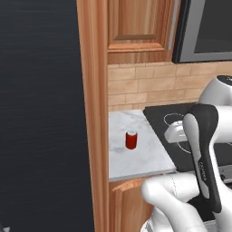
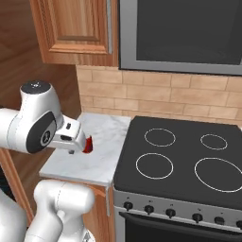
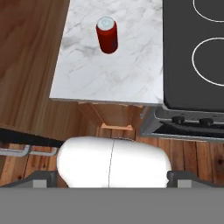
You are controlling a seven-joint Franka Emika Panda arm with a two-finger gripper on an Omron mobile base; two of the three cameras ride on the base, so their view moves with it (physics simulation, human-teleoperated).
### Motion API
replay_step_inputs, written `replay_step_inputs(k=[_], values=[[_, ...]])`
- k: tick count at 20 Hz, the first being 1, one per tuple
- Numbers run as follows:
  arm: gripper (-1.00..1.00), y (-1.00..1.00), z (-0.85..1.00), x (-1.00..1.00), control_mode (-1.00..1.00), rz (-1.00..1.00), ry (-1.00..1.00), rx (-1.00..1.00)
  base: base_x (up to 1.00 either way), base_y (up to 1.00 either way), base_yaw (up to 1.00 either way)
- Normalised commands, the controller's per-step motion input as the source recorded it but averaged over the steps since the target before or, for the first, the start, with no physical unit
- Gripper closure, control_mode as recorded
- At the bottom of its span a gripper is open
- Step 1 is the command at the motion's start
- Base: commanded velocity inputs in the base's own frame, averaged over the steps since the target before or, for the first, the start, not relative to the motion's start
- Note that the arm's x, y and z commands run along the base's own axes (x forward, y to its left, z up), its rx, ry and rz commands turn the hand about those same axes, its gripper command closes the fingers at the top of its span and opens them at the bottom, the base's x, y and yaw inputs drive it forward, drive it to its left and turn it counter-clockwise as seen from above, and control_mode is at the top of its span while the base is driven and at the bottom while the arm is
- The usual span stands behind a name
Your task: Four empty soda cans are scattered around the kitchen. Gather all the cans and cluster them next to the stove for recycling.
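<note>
Marble counter [image 3: 109, 78] beside stove [image 3: 192, 78]

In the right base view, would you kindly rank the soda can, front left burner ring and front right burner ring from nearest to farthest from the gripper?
1. Soda can, on the counter, right beside the gripper.
2. Front left burner ring, to the can's right.
3. Front right burner ring, farthest right.

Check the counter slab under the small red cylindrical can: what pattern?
White marble with grey veining on the counter slab beneath the small red cylindrical can; clearest in the hand view.
</note>
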Motion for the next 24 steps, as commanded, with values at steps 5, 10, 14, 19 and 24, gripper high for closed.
replay_step_inputs(k=[5, 10, 14, 19, 24], values=[[-1.00, 0.00, 0.00, 0.00, 1.00, 0.00, 0.00, 0.00, -0.54, -0.10, 0.00], [-1.00, 0.00, 0.00, 0.00, 1.00, 0.00, 0.00, 0.00, -0.60, -0.16, 0.00], [-1.00, 0.00, 0.00, 0.00, 1.00, 0.00, 0.00, 0.00, -0.60, -0.17, 0.00], [-1.00, 0.00, 0.00, 0.00, 1.00, 0.00, 0.00, 0.00, -0.41, -0.18, 0.00], [-1.00, 0.00, 0.00, 0.00, 1.00, 0.00, 0.00, 0.00, -0.30, -0.36, 0.00]])
